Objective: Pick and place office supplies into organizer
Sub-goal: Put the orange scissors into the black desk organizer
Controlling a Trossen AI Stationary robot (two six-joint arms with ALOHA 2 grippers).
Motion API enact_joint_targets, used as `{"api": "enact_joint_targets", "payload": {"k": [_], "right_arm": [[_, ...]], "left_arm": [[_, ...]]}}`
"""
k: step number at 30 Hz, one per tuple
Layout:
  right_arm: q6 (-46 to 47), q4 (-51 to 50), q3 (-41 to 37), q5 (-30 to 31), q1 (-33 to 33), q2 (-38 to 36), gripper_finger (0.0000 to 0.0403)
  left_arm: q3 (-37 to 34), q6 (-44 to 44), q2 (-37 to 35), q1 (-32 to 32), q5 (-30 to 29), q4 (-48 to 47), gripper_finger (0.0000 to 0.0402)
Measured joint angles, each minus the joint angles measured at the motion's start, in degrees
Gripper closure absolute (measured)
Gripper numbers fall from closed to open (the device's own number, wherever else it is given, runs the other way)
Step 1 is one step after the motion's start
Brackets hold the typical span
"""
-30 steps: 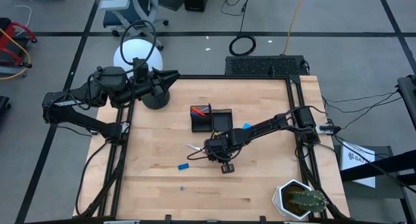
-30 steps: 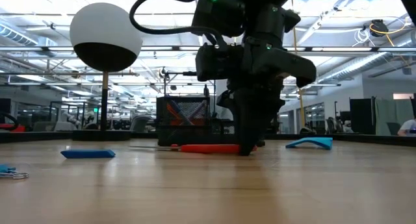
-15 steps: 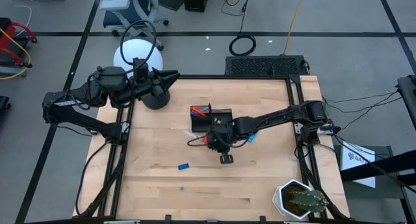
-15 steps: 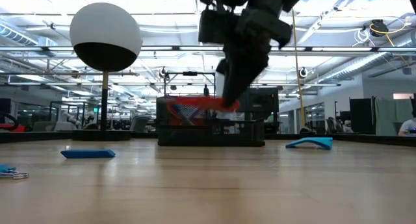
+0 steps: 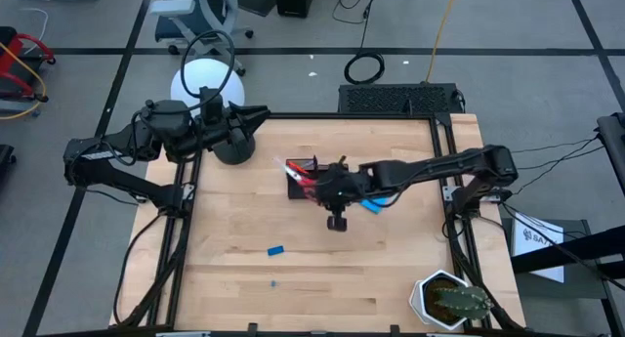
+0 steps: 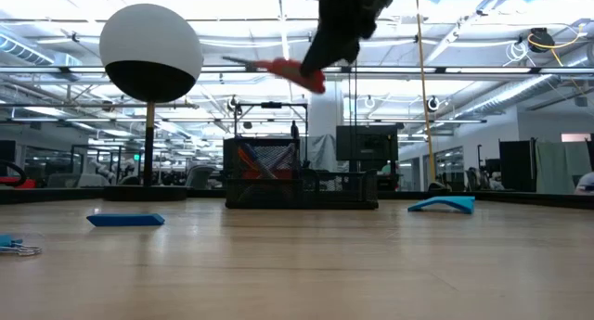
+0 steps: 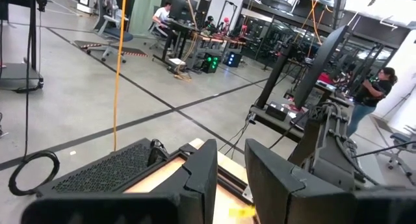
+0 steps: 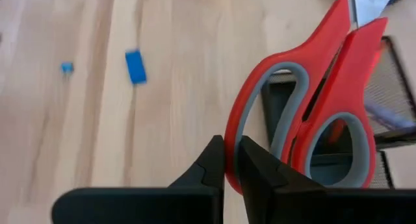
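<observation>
My right gripper [image 5: 315, 184] is shut on the red-handled scissors [image 8: 325, 87], held high over the black organizer [image 6: 297, 176], which stands near the table's middle toward the far side. Several pens stand in the organizer's taller left section [image 6: 260, 162]. A bright blue pad [image 5: 371, 205] lies just right of the organizer, and a small blue eraser [image 5: 276, 250] lies nearer the front. My left gripper [image 7: 231, 178] waits open beyond the far left corner, beside the lamp, with nothing between its fingers. My right gripper pinches the outer rim of the scissors' larger handle loop [image 8: 227, 152] between its two fingers. The fingers slant down from the table's right side. The scissors [image 6: 290, 71] are lifted clear, about level, with the blades [image 6: 243, 62] pointing away from the fingers toward the table's left.
A lamp with a round black base [image 5: 232, 147] and a white globe [image 5: 200, 83] stands at the far left corner. A potted cactus [image 5: 451, 300] sits at the near right corner. A tiny blue piece [image 5: 273, 283] lies near the front.
My right gripper has risen from the table with the scissors and gone toward the far edge, over the organizer, tipping from pointing down to a slant. The scissors, flat on the wood a second ago, are now lifted clear and high.
</observation>
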Motion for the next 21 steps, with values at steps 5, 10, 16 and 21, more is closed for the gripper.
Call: {"api": "enact_joint_targets", "payload": {"k": [5, 10, 16, 21], "right_arm": [[4.2, 2.4, 0.0, 5.5, -0.3, -2.8, 0.0387], [7.6, 7.0, 0.0, 7.7, -0.9, -4.2, 0.0387], [8.2, 14.9, 0.0, 8.2, -1.6, -4.8, 0.0387], [8.9, 22.4, 0.0, 8.1, -2.3, -5.1, 0.0387]], "left_arm": [[0.0, -1.7, 0.0, 0.0, 0.0, 0.0, 0.0316], [0.0, -2.4, 0.0, 0.0, 0.7, 1.2, 0.0316], [0.0, -4.0, 0.0, 0.0, 6.4, 1.8, 0.0316], [0.0, -4.3, 0.0, 0.1, 11.7, 4.1, 0.0316]]}}
